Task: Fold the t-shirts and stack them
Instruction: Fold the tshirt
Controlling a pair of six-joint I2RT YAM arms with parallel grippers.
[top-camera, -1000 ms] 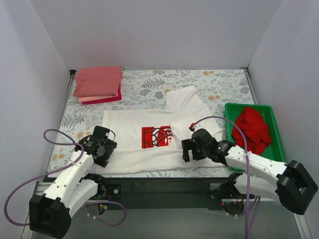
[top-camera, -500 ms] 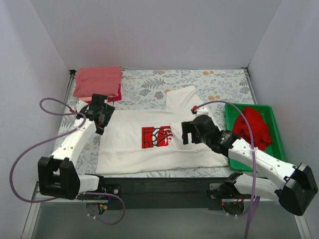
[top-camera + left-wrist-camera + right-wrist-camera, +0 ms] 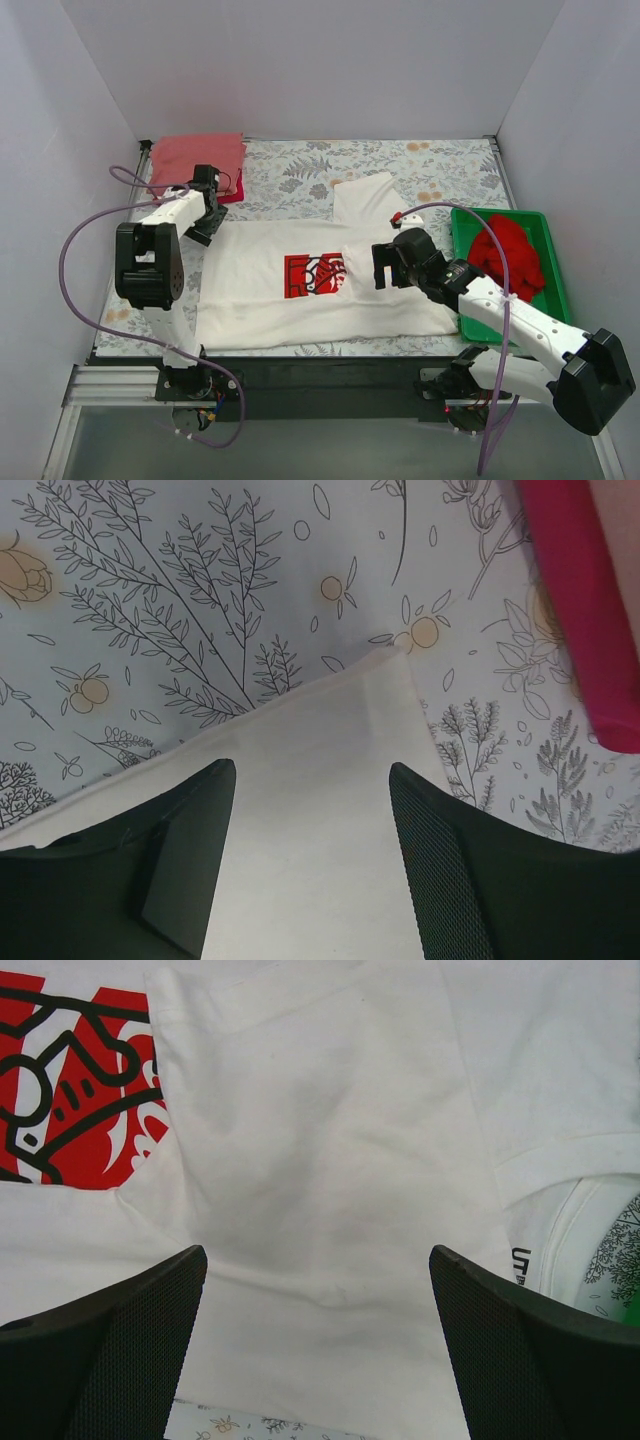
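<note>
Laid flat mid-surface (image 3: 420, 165) for folding: white t-shirt (image 3: 260, 290), red print up. Poised over its 10 o'clock corner, jaws apart and empty, probably to pinch it: left gripper (image 3: 310, 770). Spread wide above the shirt's 3 o'clock side: right gripper (image 3: 317, 1255). At 11 o'clock, folded pink stack (image 3: 195, 160), partly behind the left arm (image 3: 170, 210). Contact with cloth unclear.

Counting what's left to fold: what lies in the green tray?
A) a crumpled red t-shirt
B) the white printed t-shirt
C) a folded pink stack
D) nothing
A: a crumpled red t-shirt lies heaped inside the green tray, unfolded.
</note>
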